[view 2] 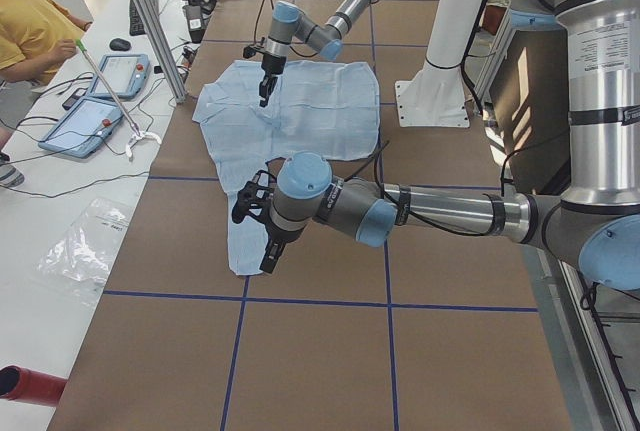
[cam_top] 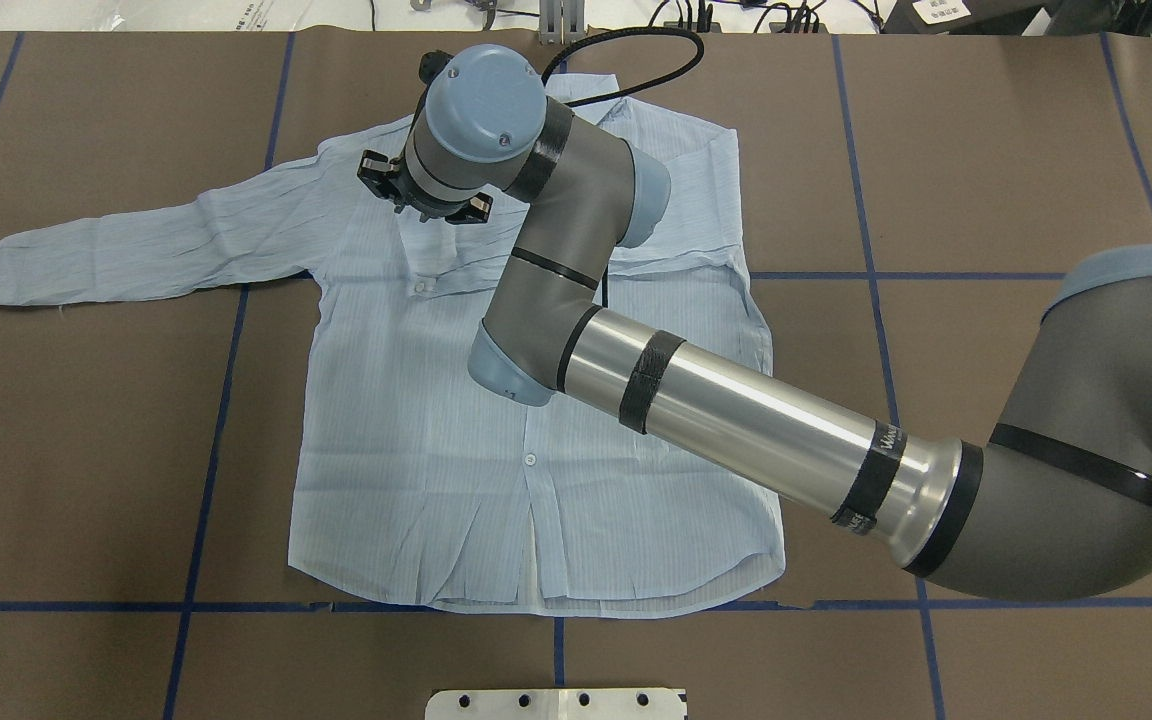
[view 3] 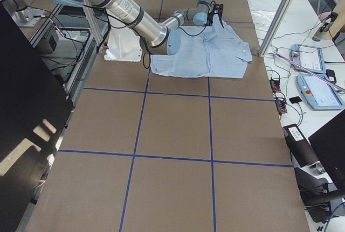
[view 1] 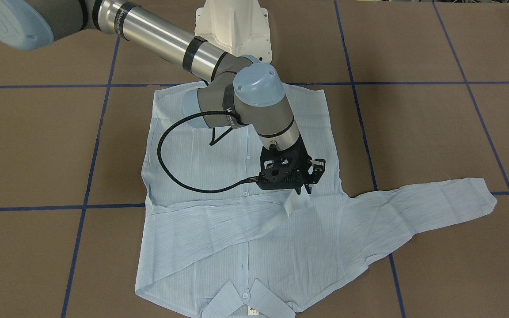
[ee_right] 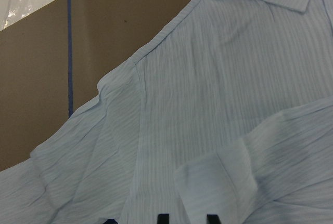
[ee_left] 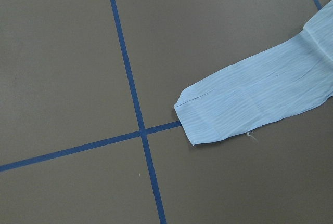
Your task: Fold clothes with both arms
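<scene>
now the shirt (cam_top: 416, 420) lies flat on the tabletop (cam_top: 986, 150), its free sleeve (cam_top: 136, 240) running out toward the nearer left hand (view 2: 267, 263), grip i cannot tell; right hand (view 1: 304, 191), nearly closed, over the shirt's chest.

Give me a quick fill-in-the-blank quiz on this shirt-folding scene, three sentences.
The shirt lies with its buttons facing ___.
Its collar points ___ from the robot's white base.
The right gripper sits above the ___ of the folded sleeve.
Missing words: up; away; cuff.
</scene>
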### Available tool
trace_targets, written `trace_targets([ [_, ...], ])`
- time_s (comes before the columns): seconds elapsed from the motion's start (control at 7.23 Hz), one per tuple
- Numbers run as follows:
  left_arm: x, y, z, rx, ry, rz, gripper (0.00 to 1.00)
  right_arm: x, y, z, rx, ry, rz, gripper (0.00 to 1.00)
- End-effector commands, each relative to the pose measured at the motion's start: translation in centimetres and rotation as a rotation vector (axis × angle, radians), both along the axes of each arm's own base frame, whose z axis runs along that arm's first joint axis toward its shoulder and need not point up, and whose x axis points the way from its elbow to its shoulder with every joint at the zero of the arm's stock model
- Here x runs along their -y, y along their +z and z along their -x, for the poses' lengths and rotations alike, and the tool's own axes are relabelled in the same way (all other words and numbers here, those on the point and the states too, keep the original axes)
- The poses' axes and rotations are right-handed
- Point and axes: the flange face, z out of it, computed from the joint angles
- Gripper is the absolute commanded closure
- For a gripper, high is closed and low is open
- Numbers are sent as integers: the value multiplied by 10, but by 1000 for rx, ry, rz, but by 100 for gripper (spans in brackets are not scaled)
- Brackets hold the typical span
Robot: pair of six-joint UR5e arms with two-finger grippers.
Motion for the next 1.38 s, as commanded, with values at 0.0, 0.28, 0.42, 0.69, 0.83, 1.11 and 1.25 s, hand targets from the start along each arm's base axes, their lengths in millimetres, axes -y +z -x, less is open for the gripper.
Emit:
trace_targets([
  [0.0,3,6,-2,1,3,13,0,-22,-17,20,22,62,25,10],
  [0.28,17,6,-3,-4,7,1,0,-32,-27,24,54,94,68,5],
  [0.42,19,8,-4,-6,7,-26,0,-30,-16,17,52,105,81,5],
  [0.69,50,45,-12,-81,-18,106,0,-31,47,-27,53,126,90,3],
  [0.83,79,61,-50,-91,2,192,4,-32,84,-48,38,134,91,2],
  [1.11,116,55,-140,-110,21,315,11,-39,145,-120,53,91,117,2],
  [1.25,113,51,-167,-124,27,335,11,-47,166,-148,54,93,119,2],
])
